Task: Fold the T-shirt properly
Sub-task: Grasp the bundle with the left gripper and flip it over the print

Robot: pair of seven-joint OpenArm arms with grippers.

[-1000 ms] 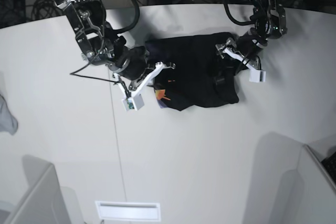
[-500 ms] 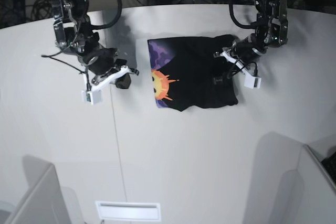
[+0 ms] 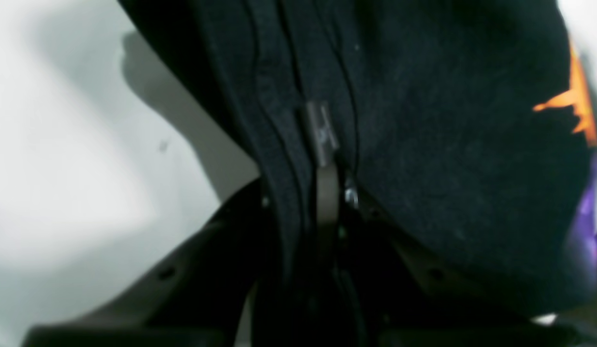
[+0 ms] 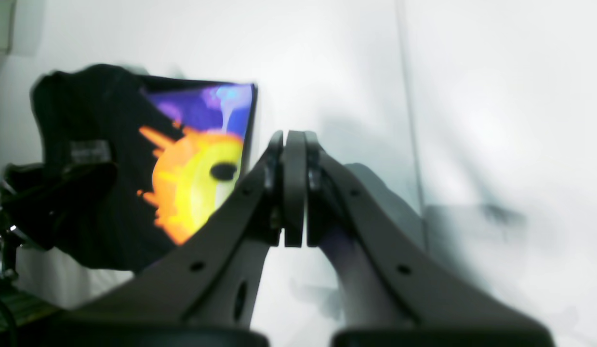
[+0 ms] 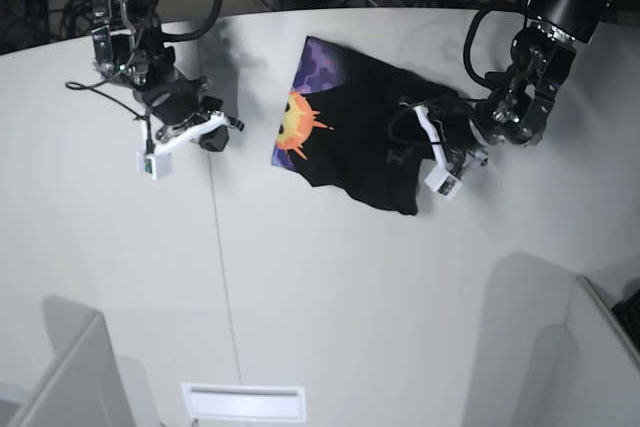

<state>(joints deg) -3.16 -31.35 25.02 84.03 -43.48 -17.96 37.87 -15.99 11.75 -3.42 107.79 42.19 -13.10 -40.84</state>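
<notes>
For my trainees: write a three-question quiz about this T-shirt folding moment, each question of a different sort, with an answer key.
1. True or false: the right gripper is shut on the T-shirt.
2. Which gripper pinches the cloth? A) left gripper B) right gripper C) both
3. Fill in: the sun print lies at the shirt's edge nearest the ____ gripper.

Key
1. False: its jaws are shut on nothing, away from the shirt above the table.
2. A
3. right

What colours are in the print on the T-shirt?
The T-shirt print is an orange and yellow sun on purple and blue; the right wrist view shows it best.
</notes>
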